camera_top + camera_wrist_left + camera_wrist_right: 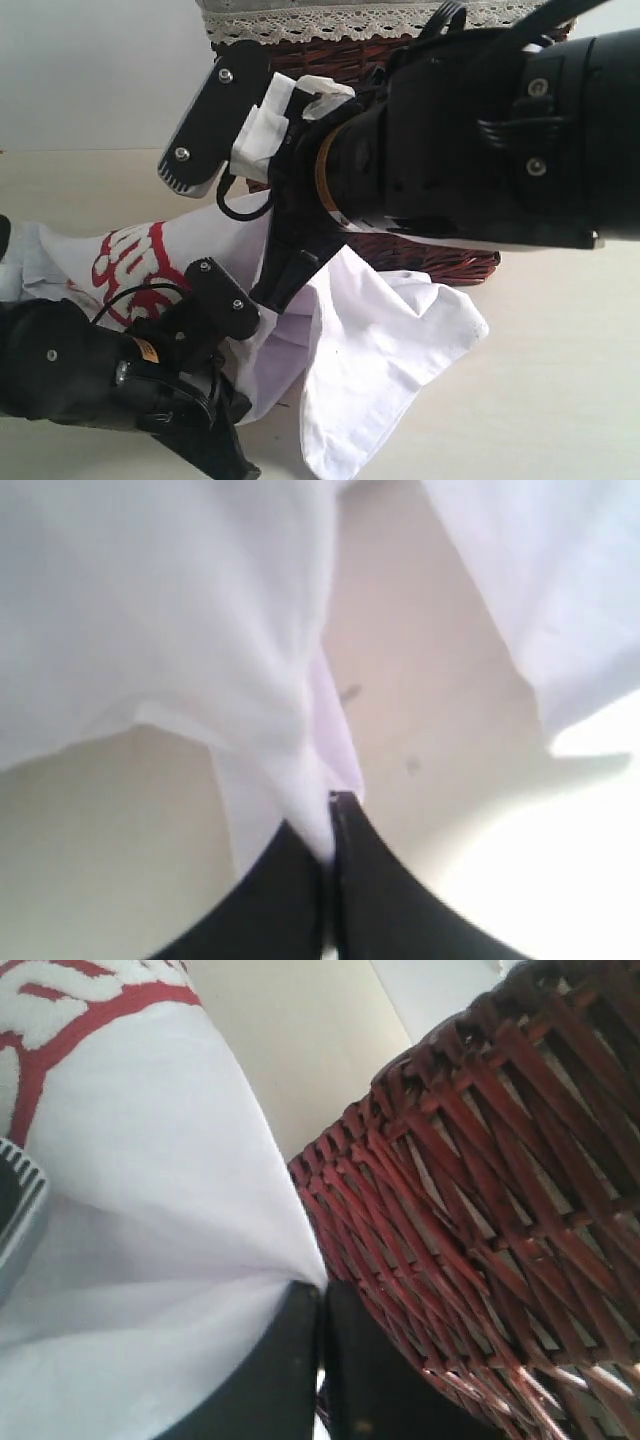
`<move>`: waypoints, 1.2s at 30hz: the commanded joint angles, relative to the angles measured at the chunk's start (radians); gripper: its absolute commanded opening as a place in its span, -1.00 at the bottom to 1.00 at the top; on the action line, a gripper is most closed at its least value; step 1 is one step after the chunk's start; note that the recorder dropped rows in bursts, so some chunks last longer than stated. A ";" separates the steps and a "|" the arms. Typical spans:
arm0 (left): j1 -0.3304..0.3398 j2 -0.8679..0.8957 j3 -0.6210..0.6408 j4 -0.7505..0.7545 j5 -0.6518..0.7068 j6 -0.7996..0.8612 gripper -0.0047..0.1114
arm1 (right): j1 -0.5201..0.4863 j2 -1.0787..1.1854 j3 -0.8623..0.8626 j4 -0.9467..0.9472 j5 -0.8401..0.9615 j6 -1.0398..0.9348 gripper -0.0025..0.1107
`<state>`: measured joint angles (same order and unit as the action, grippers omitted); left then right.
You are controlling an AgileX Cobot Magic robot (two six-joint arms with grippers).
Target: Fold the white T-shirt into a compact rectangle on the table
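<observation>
Between left jaws, also right jaws: white T-shirt pinched.

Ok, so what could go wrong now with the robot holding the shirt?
The left gripper pinches only a thin pleat of the white T-shirt, so the cloth might slip out. The right gripper holds the shirt right beside the wicker basket, so pulling could bump or snag it. The shirt lies bunched on the table, so the fold may come out crooked.
</observation>
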<state>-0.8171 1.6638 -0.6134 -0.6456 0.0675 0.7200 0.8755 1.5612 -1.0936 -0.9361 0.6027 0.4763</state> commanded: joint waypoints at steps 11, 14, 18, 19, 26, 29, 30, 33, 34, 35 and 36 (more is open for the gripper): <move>0.226 -0.273 -0.133 0.786 0.766 -0.720 -0.92 | -0.005 -0.010 -0.010 0.084 -0.035 -0.007 -0.07; 0.226 -0.310 -0.177 1.010 0.935 -0.861 -0.92 | -0.005 -0.010 -0.010 0.147 -0.036 -0.058 -0.03; 0.226 -0.363 -0.220 1.169 1.154 -0.884 -0.92 | -0.005 -0.010 -0.010 0.154 -0.028 -0.065 -0.03; 0.226 -0.375 -0.231 1.190 1.154 -0.884 -0.92 | -0.005 -0.010 -0.010 0.154 -0.028 -0.065 -0.05; 0.226 -0.429 -0.246 1.190 1.154 -0.860 -0.92 | -0.005 -0.010 -0.010 0.196 -0.034 -0.075 -0.07; 0.226 -0.429 -0.246 1.099 1.154 -0.835 -0.92 | -0.005 -0.010 -0.010 0.225 -0.034 -0.091 -0.07; 0.226 -0.429 -0.246 1.022 1.154 -0.805 -0.92 | -0.005 -0.010 -0.010 0.228 -0.028 -0.091 -0.07; 0.226 -0.429 -0.216 0.819 1.154 -0.659 -0.90 | -0.005 -0.010 -0.010 0.228 -0.018 -0.091 -0.08; 0.226 -0.429 -0.200 0.777 1.154 -0.612 -0.86 | -0.005 -0.010 -0.010 0.228 -0.015 -0.091 -0.08; 0.226 -0.429 -0.188 0.749 1.154 -0.579 -0.78 | -0.005 -0.010 -0.010 0.228 -0.013 -0.093 -0.09; 0.226 -0.429 -0.172 0.744 1.154 -0.571 -0.67 | -0.005 -0.010 -0.010 0.228 -0.008 -0.093 -0.10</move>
<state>-0.5922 1.2429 -0.8180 0.1791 1.2174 0.0725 0.8755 1.5612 -1.0936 -0.7131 0.5822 0.3904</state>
